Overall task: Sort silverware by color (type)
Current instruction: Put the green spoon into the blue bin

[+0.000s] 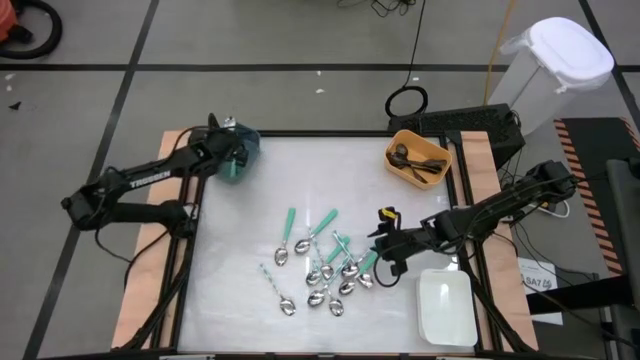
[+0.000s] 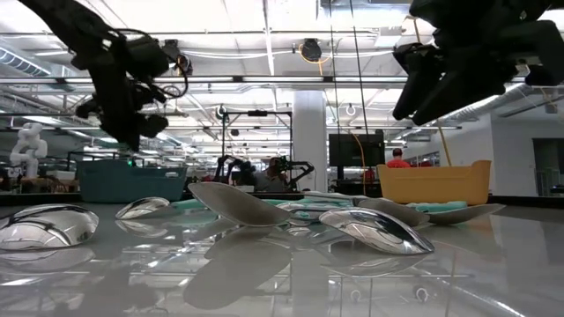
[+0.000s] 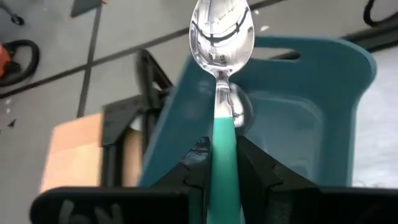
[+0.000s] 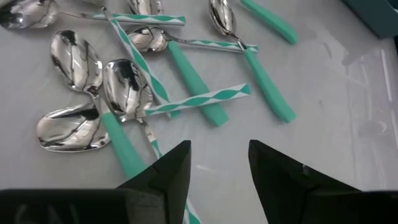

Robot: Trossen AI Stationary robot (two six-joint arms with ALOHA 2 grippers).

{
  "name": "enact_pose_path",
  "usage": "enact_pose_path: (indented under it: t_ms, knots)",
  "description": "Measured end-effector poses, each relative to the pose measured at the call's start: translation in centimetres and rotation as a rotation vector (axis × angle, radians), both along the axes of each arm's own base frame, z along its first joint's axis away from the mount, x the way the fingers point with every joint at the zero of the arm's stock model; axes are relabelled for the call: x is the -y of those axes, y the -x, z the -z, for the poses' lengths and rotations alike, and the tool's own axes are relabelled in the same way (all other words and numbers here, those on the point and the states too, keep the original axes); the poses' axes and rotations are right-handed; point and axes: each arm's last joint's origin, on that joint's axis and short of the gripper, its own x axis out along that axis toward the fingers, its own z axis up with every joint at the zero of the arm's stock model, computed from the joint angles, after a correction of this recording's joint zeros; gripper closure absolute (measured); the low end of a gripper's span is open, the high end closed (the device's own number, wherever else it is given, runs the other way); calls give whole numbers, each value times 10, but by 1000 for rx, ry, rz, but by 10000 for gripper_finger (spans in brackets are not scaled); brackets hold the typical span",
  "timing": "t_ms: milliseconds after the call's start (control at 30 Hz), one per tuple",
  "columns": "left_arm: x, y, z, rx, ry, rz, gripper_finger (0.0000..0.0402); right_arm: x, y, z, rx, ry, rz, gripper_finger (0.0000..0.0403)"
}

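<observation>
My left gripper (image 3: 222,146) is at the table's far left corner (image 1: 232,150), shut on a teal-handled spoon (image 3: 222,37) over the teal bin (image 3: 292,106). The spoon's shiny bowl sticks out past the fingertips. The remaining silverware (image 1: 325,265), silver bowls with plain teal or teal-and-white striped handles, lies in a loose pile flat on the table's middle. My right gripper (image 1: 383,250) hovers open just right of that pile. Its fingers (image 4: 168,168) are above bare table, with the nearest spoons (image 4: 124,93) ahead of them. My left gripper pinches the spoon's teal handle (image 3: 222,134) between its two fingers, below the neck. The spoon lies along the fingers, bowl forward. The fingers slant down toward the far left corner. The spoon is lifted clear, above the teal bin's opening.
An orange bin (image 1: 418,158) holding dark utensils stands at the far right. A white bin (image 1: 445,305) stands at the near right corner. Bare table lies left of and in front of the pile. A white lidded can (image 1: 555,60) stands off the table.
</observation>
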Motion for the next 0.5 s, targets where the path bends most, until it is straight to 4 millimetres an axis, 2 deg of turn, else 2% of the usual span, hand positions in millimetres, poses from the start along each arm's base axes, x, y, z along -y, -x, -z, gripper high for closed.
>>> enact_pose_path:
  t_ms: [100, 300, 500]
  knots:
    - [-8, -7, 12, -13, 25, 2, 351, 0, 0, 0, -1, 2, 0, 248]
    - [-18, -18, 34, -69, 73, 7, 323, 0, 0, 0, -2, 2, -2, 248]
    - [-19, -20, 42, -60, 89, -31, 318, 0, 0, 0, -3, 0, -4, 248]
